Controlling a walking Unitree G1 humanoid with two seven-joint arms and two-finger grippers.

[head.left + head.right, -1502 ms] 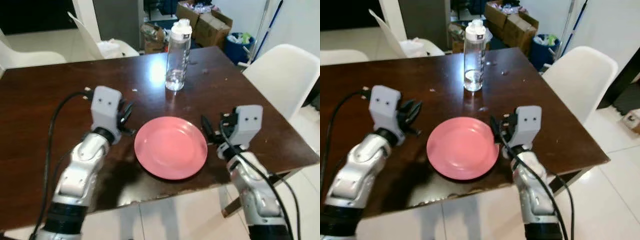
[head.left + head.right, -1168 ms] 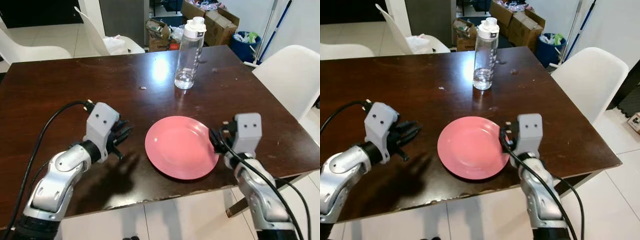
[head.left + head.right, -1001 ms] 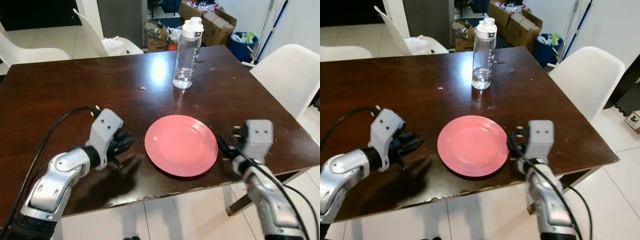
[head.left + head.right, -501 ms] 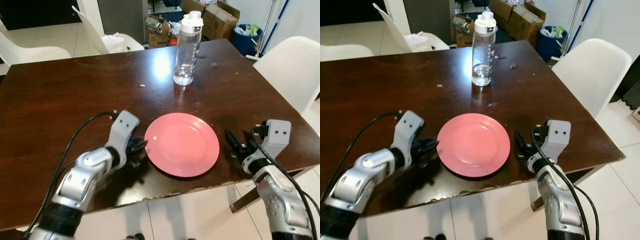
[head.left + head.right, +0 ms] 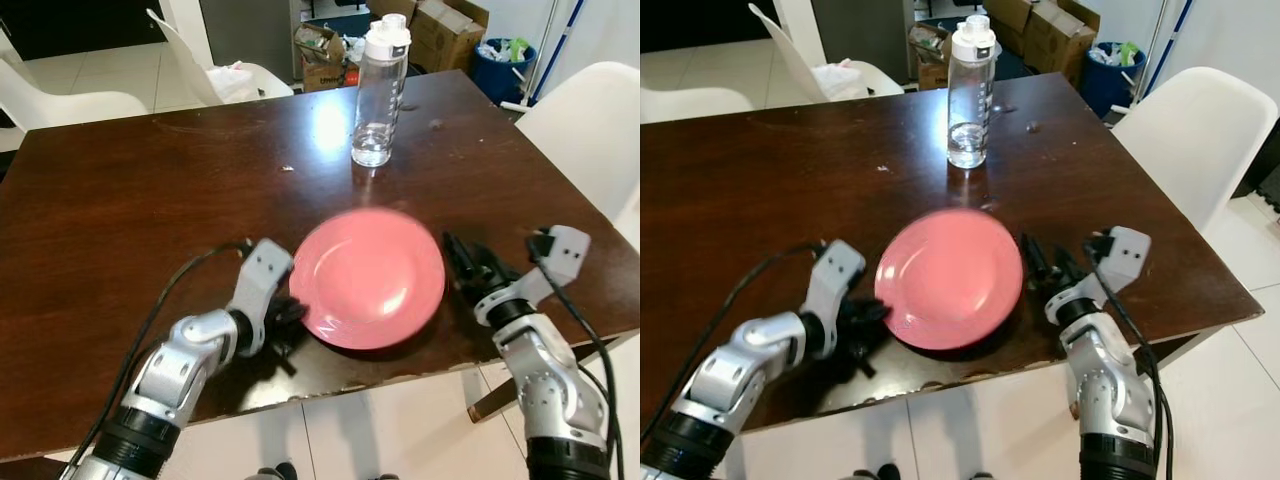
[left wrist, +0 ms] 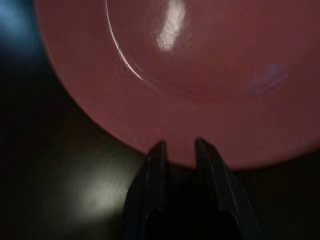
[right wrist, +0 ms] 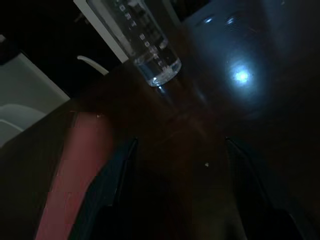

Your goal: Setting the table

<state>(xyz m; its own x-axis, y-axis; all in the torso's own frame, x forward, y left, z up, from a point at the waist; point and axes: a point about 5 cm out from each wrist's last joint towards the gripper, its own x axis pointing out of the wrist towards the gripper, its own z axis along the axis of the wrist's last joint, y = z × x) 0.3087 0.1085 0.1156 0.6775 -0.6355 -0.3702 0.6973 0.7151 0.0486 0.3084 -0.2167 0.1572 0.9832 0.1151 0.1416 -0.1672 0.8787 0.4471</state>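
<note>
left arm bent low over the near edge of the table (image 5: 120, 200), forearm angled toward centre. left claw (image 5: 290, 313) at the plate's (image 5: 370, 275) left rim; in the left wrist view fingers (image 6: 156, 165) nearly shut with a narrow gap, tips at the plate edge, cannot tell for sure if they pinch it. right arm up from below the table edge, wrist cocked. right claw (image 5: 468, 268) just beside the plate's right rim, fingers (image 7: 117, 170) spread wide, holding nothing.

plate near the front middle of the table, between both claws, looks tilted with the far rim raised and blurred. clear water bottle (image 5: 379, 92) upright farther back, well apart from the plate. white chair (image 5: 585, 120) at the right side, more white chairs (image 5: 70, 100) behind the far left corner, cardboard boxes (image 5: 440, 25) and a blue bin (image 5: 505, 60) on the floor beyond.

vs 0.5 s ago: plate lay flat then, now lifted on the far side. left claw closer under the left rim. right claw moved in toward the right rim, wrist tipped further over.
</note>
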